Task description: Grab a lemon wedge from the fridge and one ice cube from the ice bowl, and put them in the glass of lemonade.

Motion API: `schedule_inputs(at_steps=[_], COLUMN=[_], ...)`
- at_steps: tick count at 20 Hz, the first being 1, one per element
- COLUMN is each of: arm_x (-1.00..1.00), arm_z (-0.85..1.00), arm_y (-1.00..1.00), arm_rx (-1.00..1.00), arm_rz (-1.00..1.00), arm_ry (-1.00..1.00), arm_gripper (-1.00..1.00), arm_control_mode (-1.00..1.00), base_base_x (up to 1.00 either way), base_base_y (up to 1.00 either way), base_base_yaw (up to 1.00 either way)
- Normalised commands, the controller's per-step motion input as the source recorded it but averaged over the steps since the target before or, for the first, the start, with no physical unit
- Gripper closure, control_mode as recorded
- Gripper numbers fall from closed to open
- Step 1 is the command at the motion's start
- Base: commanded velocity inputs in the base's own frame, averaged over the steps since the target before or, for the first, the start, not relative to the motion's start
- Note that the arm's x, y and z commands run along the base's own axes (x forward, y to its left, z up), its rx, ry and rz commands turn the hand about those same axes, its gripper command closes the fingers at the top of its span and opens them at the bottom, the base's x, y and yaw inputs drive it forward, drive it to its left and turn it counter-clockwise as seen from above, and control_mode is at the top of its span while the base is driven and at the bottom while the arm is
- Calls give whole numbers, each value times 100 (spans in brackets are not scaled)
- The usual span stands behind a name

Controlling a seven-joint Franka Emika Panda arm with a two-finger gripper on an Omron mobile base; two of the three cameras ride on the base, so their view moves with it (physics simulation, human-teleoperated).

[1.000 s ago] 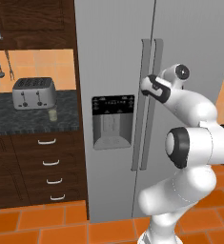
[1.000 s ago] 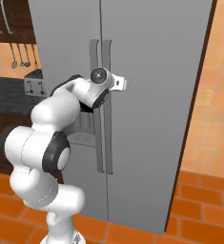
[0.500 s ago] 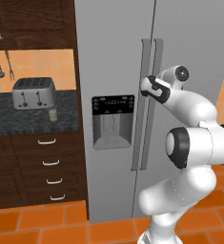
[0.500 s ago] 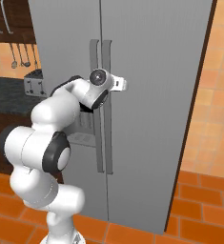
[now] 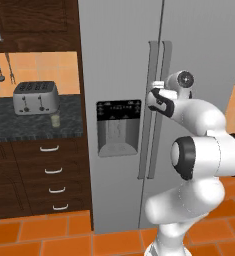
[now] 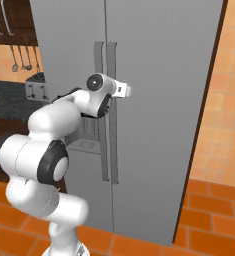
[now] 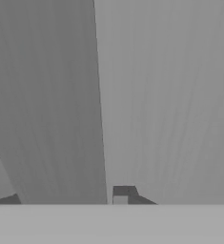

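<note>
The fridge (image 5: 124, 65) is a tall grey double-door unit, both doors closed, two long vertical handles side by side at the centre seam, a black dispenser panel on its left door. The glass of lemonade (image 5: 55, 120) stands upright on the dark table left of the fridge, just beside the toaster (image 5: 36, 97).

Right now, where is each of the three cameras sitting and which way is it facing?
Left base view: behind the arm, to its left, facing the fridge, toaster and glass of lemonade; the white arm rises at lower right, its gripper at the right door handle.
Right base view: behind the arm, to its right, facing the same fridge doors; the arm rises at lower left.
Hand view: on the hand, looking closely along the jaws at grey fridge surface; a dark fingertip shows.
Both base views share fridge, handles and arm.
</note>
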Motion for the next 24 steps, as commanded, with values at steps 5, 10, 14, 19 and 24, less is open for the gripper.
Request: schedule_inputs(at_steps=[5, 10, 14, 19, 24], arm_x=[-63, -65, -51, -67, -80], arm_z=[11, 29, 21, 15, 0], arm_y=[-100, -100, -100, -100, -100], arm_rx=[6, 8, 6, 6, 10], arm_rz=[-16, -10, -6, -1, -2], arm_ry=[0, 3, 6, 9, 1], arm_gripper=[100, 100, 100, 100, 100], arm_control_mode=[-100, -100, -100, -100, -100], base_base_x=[0, 0, 0, 0, 0], base_base_y=[0, 0, 0, 0, 0], base_base_yaw=[0, 0, 0, 0, 0])
